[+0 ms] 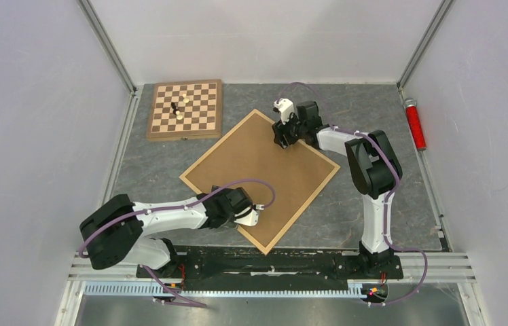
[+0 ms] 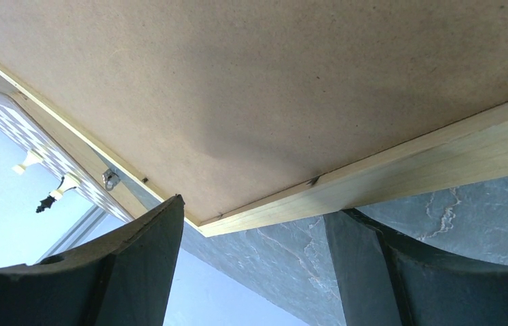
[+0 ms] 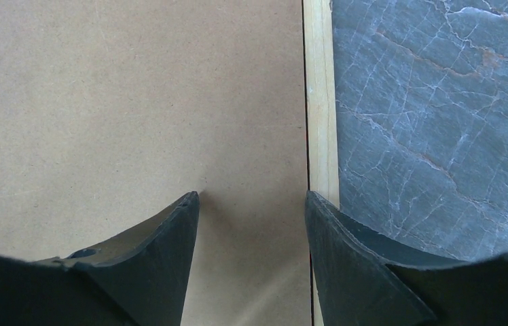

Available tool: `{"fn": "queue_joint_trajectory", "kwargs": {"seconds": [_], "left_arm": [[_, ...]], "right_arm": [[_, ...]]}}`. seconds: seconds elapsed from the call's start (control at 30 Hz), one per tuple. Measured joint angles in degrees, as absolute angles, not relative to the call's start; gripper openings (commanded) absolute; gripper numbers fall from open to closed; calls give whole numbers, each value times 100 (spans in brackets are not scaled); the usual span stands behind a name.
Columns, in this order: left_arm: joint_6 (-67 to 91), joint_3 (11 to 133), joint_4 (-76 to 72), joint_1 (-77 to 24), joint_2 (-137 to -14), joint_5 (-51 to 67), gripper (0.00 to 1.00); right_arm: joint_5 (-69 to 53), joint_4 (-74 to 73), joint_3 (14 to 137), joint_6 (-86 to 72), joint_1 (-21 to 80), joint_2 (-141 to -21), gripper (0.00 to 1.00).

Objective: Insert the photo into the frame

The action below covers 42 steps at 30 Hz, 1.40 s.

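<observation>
The frame [image 1: 303, 210], thin light wood, lies flat and turned like a diamond in the middle of the mat. A brown backing board [image 1: 258, 170] fills it. The photo is hidden. My left gripper [image 1: 259, 214] is open at the frame's near-left edge. In the left wrist view that wooden edge [image 2: 441, 153] runs between the left gripper's fingers. My right gripper [image 1: 282, 139] hovers over the far-right side near the top corner. In the right wrist view the right gripper [image 3: 251, 195] is open over the board [image 3: 102, 102], one finger at the wooden border [image 3: 319, 102].
A checkered chessboard [image 1: 185, 109] with a few pieces [image 1: 177, 110] sits at the back left, close to the frame's top corner. A red cylinder [image 1: 414, 124] lies along the right wall. Grey marbled mat [image 1: 373, 102] surrounds the frame, with enclosure walls on three sides.
</observation>
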State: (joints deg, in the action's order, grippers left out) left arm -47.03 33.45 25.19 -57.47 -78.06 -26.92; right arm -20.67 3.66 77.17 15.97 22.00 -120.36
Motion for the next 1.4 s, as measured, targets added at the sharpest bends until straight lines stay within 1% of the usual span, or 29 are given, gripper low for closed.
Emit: {"fn": "queue_joint_trajectory", "kwargs": {"seconds": [0.4,0.53,0.6,0.63,0.77,1.4], "left_arm": [[-4705,3520,2685,-5763,-8023,-2724,81],[-4705,3531,2694,-5763,-8044,-2727,81],[-4705,3540,2700,-5763,-8053,-2731,81],[-4705,3544,2705,-5763,-8058,-2731,81],[-4705,3544,2707,-5763,-8058,-2731,81],[-4703,3540,2259,-5728,-8084,-2733,81]], "right_arm": [[-1883,1116,7177,1662,2276,-11907,59],[-1653,1203,7065,1688,2377,-11839,61],[-1645,1131,7026,1719,2526,-11795,63],[-1647,1020,7028,1754,2829,-11789,65],[-1597,764,7183,1758,2930,-11810,64],[-1802,-342,8211,1538,2602,-12202,64]]}}
